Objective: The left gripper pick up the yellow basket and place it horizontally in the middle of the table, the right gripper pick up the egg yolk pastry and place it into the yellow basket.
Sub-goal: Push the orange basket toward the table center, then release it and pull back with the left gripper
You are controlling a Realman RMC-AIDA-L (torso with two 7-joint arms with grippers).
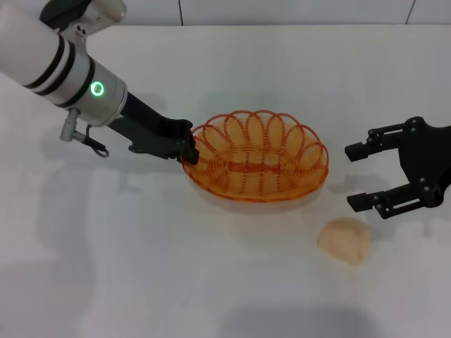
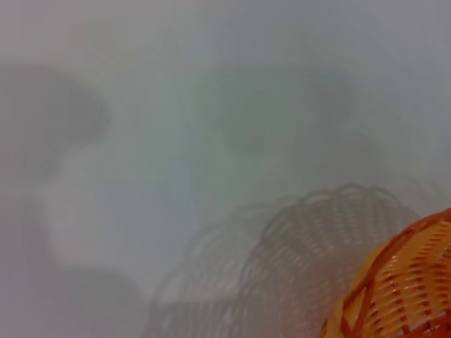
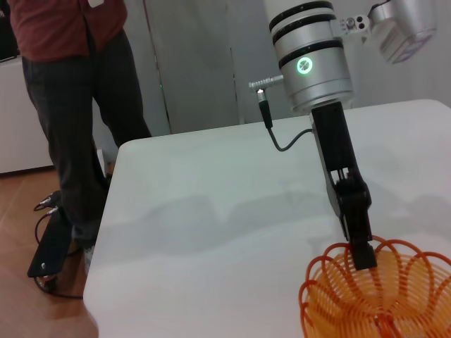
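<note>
1. Gripping the left rim of the yellow basket, the left gripper has its jaws clamped on the wire loops (basket mid-table).
2. The right gripper hovers right of the basket, jaws apart.
3. The egg yolk pastry lies nearer, just below it.

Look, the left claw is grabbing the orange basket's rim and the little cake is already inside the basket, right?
Not quite. The left gripper does grip the yellow basket's rim, but the egg yolk pastry lies on the table outside it, near the open right gripper. The head view shows this.
</note>
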